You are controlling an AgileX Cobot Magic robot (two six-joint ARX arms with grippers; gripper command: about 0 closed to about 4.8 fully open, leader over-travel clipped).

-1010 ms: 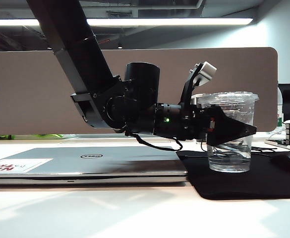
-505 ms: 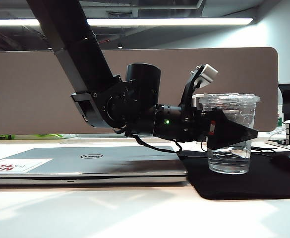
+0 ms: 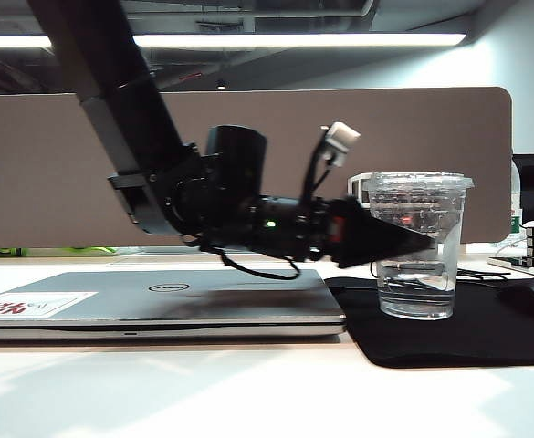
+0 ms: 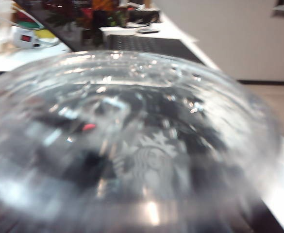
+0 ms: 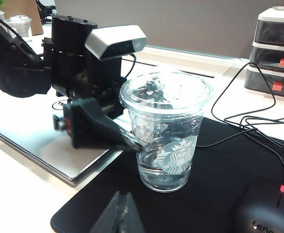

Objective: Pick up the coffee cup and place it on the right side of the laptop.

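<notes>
Item: cup [image 3: 419, 245], clear plastic, lidded, a little water at the bottom. Stands upright on the black mat [image 3: 486, 333], just right of the laptop [image 3: 157, 303]; placement appears done

Item: laptop, closed, lying flat, its right edge beside the mat

Item: left gripper [image 3: 403, 242], reaching in level from above the laptop. Compared with a second ago, when its fingers sat around the cup's middle, the arm has drawn back toward the left and the jaws have spread; the right wrist view shows one finger [image 5: 113, 132] at the cup's side, whether touching cannot be told. Cup released, resting on its own base

Item: right gripper [image 5: 120, 213], low near the mat's near edge, well short of the cup; finger tips together, holding nothing

Item: drawer organizer [image 5: 276, 51], behind the mat, cables lying loose in front of it; mouse [image 5: 265, 211] on the mat, near the cup

Judgement: only the left arm's retreat remains; a careless pull-back could nudge the light cup
</notes>
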